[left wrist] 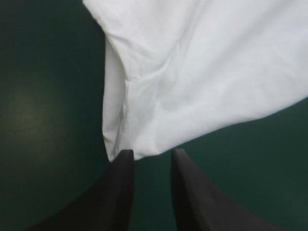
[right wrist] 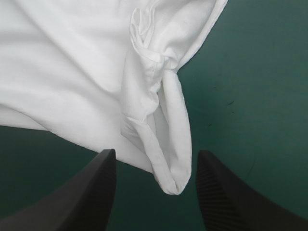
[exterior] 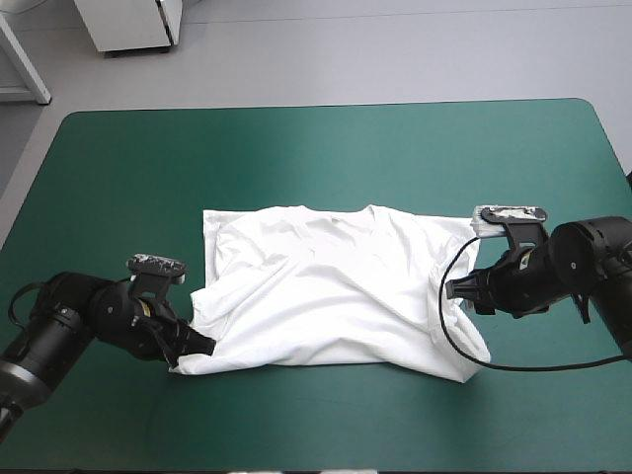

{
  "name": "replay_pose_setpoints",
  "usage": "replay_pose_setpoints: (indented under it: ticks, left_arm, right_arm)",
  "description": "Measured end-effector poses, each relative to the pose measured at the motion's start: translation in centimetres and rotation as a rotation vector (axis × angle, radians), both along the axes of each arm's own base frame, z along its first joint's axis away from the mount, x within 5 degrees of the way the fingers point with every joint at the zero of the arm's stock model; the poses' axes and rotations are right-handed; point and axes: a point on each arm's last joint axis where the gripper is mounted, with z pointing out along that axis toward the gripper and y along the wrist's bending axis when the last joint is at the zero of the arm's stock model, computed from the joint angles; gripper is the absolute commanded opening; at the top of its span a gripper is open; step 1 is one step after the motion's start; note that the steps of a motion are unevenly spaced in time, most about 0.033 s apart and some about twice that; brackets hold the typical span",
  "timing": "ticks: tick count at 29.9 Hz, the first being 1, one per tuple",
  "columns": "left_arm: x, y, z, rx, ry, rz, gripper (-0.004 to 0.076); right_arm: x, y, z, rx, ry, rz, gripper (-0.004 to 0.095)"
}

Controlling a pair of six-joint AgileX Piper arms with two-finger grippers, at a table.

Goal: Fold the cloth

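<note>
The white T-shirt [exterior: 326,286] lies spread mostly flat in the middle of the table, collar toward the far edge, with wrinkles and a bunched right side. My left gripper [exterior: 202,346] hovers at the shirt's near-left corner. In the left wrist view this gripper [left wrist: 151,154] is open by a narrow gap, and the T-shirt [left wrist: 202,72] corner reaches just to the fingertips. My right gripper [exterior: 452,291] is at the shirt's right edge. In the right wrist view it [right wrist: 156,156] stands partly open, with a folded sleeve end [right wrist: 173,178] of the T-shirt [right wrist: 72,72] lying between the fingers.
The teal-green cover [exterior: 326,158] shows on every side of the shirt, widest at the left and right sides. A narrower strip of cover [exterior: 326,415] runs between the shirt's hem and the table's front edge.
</note>
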Motion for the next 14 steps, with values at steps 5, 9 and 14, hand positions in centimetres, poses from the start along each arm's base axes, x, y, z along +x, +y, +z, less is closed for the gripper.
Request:
replay_pose_setpoints:
  ticks: [5, 9, 14]
  left_arm:
    - [-0.4, 0.0, -2.7, -0.008, 0.035, 0.018, 0.02]
    - [-0.1, 0.1, -4.6, 0.011, 0.077, 0.082, 0.02]
    - [0.7, 0.3, -5.6, 0.05, 0.074, 0.114, 0.0201]
  right_arm:
    - [0.0, 0.0, 0.0, 0.004, 0.002, -0.011, 0.0484]
    - [0.0, 0.0, 0.0, 0.007, 0.004, -0.016, 0.0484]
    - [0.0, 0.0, 0.0, 0.013, 0.006, -0.024, 0.0484]
